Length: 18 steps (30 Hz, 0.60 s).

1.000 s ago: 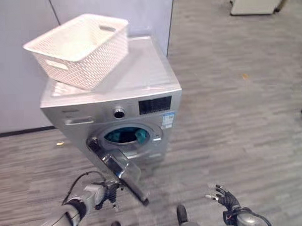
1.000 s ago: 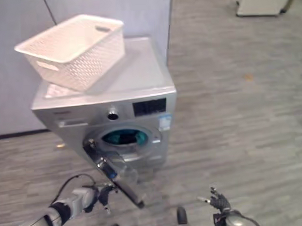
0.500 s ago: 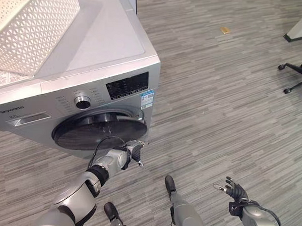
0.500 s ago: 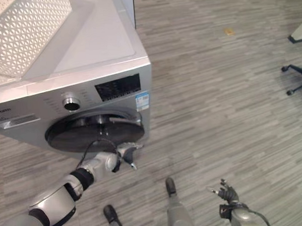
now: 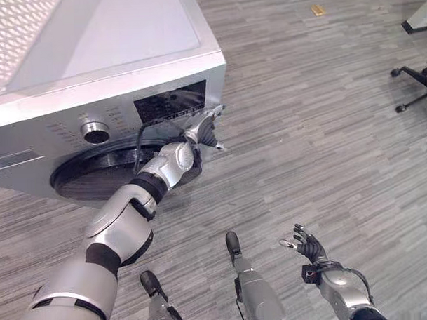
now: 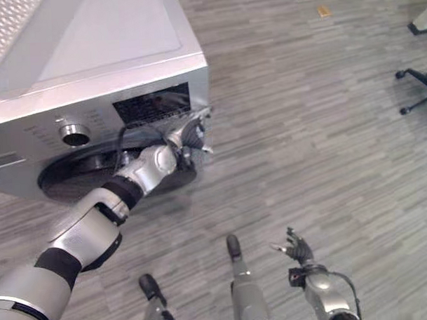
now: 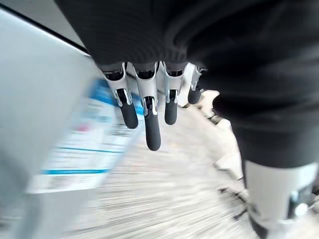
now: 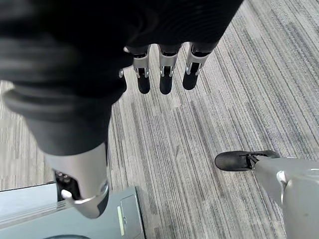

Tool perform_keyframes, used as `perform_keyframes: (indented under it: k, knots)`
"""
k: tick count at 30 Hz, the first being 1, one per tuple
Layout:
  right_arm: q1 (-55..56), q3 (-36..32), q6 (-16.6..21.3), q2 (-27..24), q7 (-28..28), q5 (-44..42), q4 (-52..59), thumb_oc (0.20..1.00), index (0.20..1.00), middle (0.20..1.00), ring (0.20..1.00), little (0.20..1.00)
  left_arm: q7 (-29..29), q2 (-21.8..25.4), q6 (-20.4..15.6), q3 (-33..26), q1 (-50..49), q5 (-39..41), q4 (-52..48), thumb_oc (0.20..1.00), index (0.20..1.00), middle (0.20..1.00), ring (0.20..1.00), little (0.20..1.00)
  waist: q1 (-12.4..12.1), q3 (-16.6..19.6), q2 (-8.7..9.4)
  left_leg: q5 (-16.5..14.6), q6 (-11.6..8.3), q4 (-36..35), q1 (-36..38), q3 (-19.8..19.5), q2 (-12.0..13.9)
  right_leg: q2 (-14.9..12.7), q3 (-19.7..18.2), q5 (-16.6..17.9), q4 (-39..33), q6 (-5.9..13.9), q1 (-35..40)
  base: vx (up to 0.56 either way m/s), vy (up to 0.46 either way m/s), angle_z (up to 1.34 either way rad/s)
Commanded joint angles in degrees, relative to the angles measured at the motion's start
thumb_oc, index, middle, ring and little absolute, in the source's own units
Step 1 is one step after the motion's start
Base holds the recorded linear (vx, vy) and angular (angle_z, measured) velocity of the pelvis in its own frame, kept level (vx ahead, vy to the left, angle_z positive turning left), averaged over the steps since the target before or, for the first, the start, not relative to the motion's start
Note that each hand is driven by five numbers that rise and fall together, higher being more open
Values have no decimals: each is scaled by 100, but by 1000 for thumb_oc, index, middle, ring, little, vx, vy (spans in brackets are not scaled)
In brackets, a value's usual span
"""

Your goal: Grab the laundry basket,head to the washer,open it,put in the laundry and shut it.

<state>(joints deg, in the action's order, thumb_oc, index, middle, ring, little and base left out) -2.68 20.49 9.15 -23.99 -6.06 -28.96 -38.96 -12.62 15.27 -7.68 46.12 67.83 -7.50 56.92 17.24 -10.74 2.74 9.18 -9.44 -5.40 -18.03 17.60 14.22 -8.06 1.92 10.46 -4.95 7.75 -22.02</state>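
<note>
The silver washer [image 5: 125, 37] fills the upper left, and its dark round door [image 5: 95, 179] stands ajar, below the knob [image 5: 94, 131]. A corner of the white basket [image 5: 9, 34] rests on the washer's top at the far left. My left hand [image 5: 197, 138] is open, its straight fingers [image 7: 152, 127] up at the front panel's right edge, beside the blue-and-white sticker [image 7: 84, 144]. My right hand [image 5: 306, 248] hangs open low over the floor on the right, its fingers [image 8: 165, 74] spread and holding nothing. The laundry is hidden.
Grey striped floor [image 5: 324, 128] stretches to the right of the washer. The wheeled base of an office chair [image 5: 411, 90] stands at the right edge. A small orange scrap [image 5: 318, 10] lies on the floor at the back.
The camera has come closer to the washer. The door, hanging wide open a second ago, is now only ajar. My left hand rose from under the door to the panel's right edge.
</note>
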Motion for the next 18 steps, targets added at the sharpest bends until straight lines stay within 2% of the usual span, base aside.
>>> perform_keyframes:
  k: [1, 2, 3, 4, 6, 7, 8, 9, 10, 11, 13, 14, 15, 16, 17, 18]
  knots:
    - [-74, -283, 262, -160, -52, -170, -91, 1000, 1000, 1000, 1000, 1000, -446, 300, -432, -195, 786, 256, -190, 1000, 1000, 1000, 1000, 1000, -54, -27, -20, -90, 88, 40, -106, -518, 75, -199, 57, -286, 22, 265, 64, -1, -10, 4]
    - [-73, -283, 262, -160, -52, -170, -91, 1000, 1000, 1000, 1000, 1000, -446, 301, -430, -195, 784, 255, -192, 1000, 1000, 1000, 1000, 1000, -54, -26, -19, -90, 88, 40, -105, -517, 75, -199, 57, -286, 22, 265, 64, 0, 0, 0]
    - [4, -284, 268, -141, 0, -114, -107, 1000, 1000, 1000, 1000, 1000, -539, 357, -572, -139, 514, 51, -930, 1000, 1000, 1000, 1000, 1000, -120, -40, -29, -107, 100, 40, -58, -525, 66, -208, 86, -314, 30, 262, 116, 0, 0, 0]
    - [5, -282, 269, -140, 0, -114, -107, 1000, 1000, 1000, 1000, 1000, -538, 360, -569, -139, 510, 50, -934, 1000, 1000, 1000, 1000, 1000, -119, -39, -28, -107, 100, 40, -57, -525, 66, -208, 86, -314, 30, 262, 117, 0, 0, 0]
    - [128, -359, 296, -97, 45, -103, -109, 1000, 1000, 1000, 1000, 1000, -581, 661, -885, -401, -245, 223, -2207, 1000, 1000, 1000, 1000, 1000, -250, -89, -38, -120, 109, 40, -10, -547, 38, -225, 116, -348, 48, 260, 188, 2, -17, -2]
    - [211, -448, 278, -2, 98, -73, -175, 1000, 1000, 1000, 1000, 1000, -408, 1110, -1211, -774, -1099, 690, -3545, 1000, 1000, 1000, 1000, 1000, -382, -129, -60, -135, 120, 40, 29, -563, 3, -237, 146, -377, 53, 254, 242, 11, -24, -6]
    - [258, -524, 256, 66, 125, 11, -262, 1000, 1000, 1000, 1000, 1000, -179, 1465, -1424, -1035, -1615, 1023, -4310, 1000, 1000, 1000, 1000, 1000, -467, -146, -85, -143, 125, 40, 46, -563, -12, -239, 168, -385, 54, 252, 262, 24, -10, -5]
    - [340, -638, 175, 112, 183, 86, -338, 1000, 1000, 1000, 1000, 1000, 465, 1880, -1583, -1342, -2267, 1795, -5066, 1000, 1000, 1000, 1000, 1000, -557, -151, -118, -144, 123, 40, 66, -550, -20, -246, 180, -395, 51, 245, 285, 0, 0, 0]
    - [342, -619, 175, 109, 182, 87, -336, 1000, 1000, 1000, 1000, 1000, 489, 1902, -1563, -1373, -2302, 1813, -5104, 1000, 1000, 1000, 1000, 1000, -542, -143, -117, -145, 123, 40, 68, -547, -20, -246, 178, -396, 51, 246, 286, 33, 8, -1]
    - [414, -769, 118, 181, 259, 135, -448, 1000, 1000, 1000, 1000, 1000, 1102, 2255, -1663, -1683, -2936, 2636, -5694, 1000, 1000, 1000, 1000, 1000, -628, -127, -161, -155, 126, 40, 89, -537, -29, -247, 180, -405, 45, 233, 311, 39, 13, 7]
    - [555, -946, 4, 265, 423, 196, -689, 1000, 1000, 1000, 1000, 1000, 2013, 2820, -1536, -2056, -4029, 3652, -6388, 1000, 1000, 1000, 1000, 1000, -759, -99, -231, -153, 132, 40, 130, -530, -32, -244, 206, -418, 38, 209, 363, 60, 12, 11]
    - [594, -1088, -41, 258, 561, 237, -1002, 1000, 1000, 1000, 1000, 1000, 2647, 3333, -1295, -1880, -4534, 4090, -6547, 1000, 1000, 1000, 1000, 1000, -842, -69, -302, -146, 139, 40, 135, -546, -52, -241, 240, -422, 38, 198, 401, 64, -7, 9]
    - [600, -1158, -59, 216, 599, 264, -1042, 1000, 1000, 1000, 1000, 1000, 2832, 3687, -1156, -1806, -4754, 4127, -6610, 1000, 1000, 1000, 1000, 1000, -886, -52, -338, -142, 144, 40, 129, -565, -58, -246, 267, -426, 41, 196, 419, 47, -9, 15]
    - [601, -1153, -58, 219, 599, 264, -1042, 1000, 1000, 1000, 1000, 1000, 2834, 3694, -1152, -1816, -4766, 4130, -6618, 1000, 1000, 1000, 1000, 1000, -880, -49, -334, -142, 144, 40, 127, -566, -59, -246, 269, -426, 40, 196, 419, 25, -10, 20]
    - [605, -1200, -57, 189, 622, 258, -1097, 1000, 1000, 1000, 1000, 1000, 2963, 3957, -1054, -1716, -4963, 4172, -6593, 1000, 1000, 1000, 1000, 1000, -910, -44, -363, -143, 145, 40, 130, -586, -68, -251, 293, -430, 43, 199, 436, 19, -8, 25]
    - [569, -1215, -29, 123, 653, 231, -1144, 1000, 1000, 1000, 1000, 1000, 3154, 4340, -946, -1372, -5278, 3958, -6378, 1000, 1000, 1000, 1000, 1000, -957, -38, -415, -127, 141, 40, 123, -621, -76, -257, 330, -427, 45, 209, 461, 24, -16, 18]
